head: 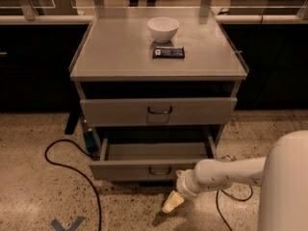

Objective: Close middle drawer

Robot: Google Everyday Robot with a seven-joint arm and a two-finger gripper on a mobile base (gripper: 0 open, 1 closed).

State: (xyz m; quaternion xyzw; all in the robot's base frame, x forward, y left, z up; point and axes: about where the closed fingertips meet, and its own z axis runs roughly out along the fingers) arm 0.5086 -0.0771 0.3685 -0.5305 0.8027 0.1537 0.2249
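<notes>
The middle drawer (144, 169) is the shallow grey one low in the cabinet. It stands pulled out, showing its plain grey tray (156, 151) and a small dark loop handle (159, 170) on its low front panel. My gripper (172, 202) is cream-coloured and hangs near the floor. It is just in front of and below the drawer's front panel, to the right of the handle, and touches the panel. My white arm (226, 172) reaches in from the right.
A taller-fronted grey drawer (159, 111) sits above. The cabinet top (120, 52) bears a white bowl (162, 28) and a dark flat packet (168, 52). A black cable (72, 165) loops on the speckled floor at left. Dark counters stand behind.
</notes>
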